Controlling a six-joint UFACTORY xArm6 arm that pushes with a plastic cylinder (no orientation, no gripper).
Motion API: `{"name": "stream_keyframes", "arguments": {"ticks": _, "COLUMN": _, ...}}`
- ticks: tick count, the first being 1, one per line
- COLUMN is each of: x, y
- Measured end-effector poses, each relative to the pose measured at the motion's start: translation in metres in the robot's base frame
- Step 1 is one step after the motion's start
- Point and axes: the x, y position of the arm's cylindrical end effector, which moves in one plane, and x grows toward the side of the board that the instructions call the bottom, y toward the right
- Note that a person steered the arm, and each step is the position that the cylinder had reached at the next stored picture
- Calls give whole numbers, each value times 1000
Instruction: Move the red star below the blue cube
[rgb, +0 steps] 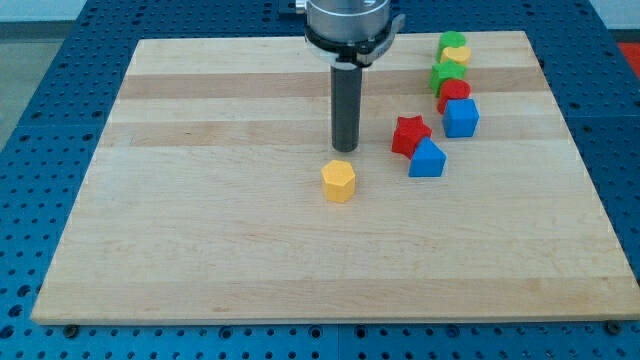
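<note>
Red star (410, 133): lies flat, no clear long axis, right of the surface (200, 250) centre, touching a blue triangular block (427, 159); blue cube (461, 118) nearer the right edge. My tip (344, 149): left of star, just behind yellow hexagon (339, 181). No fingers fitted.

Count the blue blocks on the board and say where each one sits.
2. One blue block sits near the view's right, just below a red block. The other blue block lies lower left of it, touching the red star.
</note>
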Motion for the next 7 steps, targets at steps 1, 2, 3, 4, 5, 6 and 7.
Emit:
{"name": "stream_keyframes", "arguments": {"ticks": 1, "x": -1, "y": 30}}
{"name": "stream_keyframes", "arguments": {"ticks": 2, "x": -1, "y": 62}}
{"name": "stream_keyframes", "arguments": {"ticks": 3, "x": -1, "y": 89}}
{"name": "stream_keyframes", "arguments": {"ticks": 4, "x": 5, "y": 104}}
{"name": "stream_keyframes", "arguments": {"ticks": 5, "x": 21, "y": 105}}
{"name": "stream_keyframes", "arguments": {"ticks": 6, "x": 39, "y": 105}}
{"name": "stream_keyframes", "arguments": {"ticks": 7, "x": 42, "y": 90}}
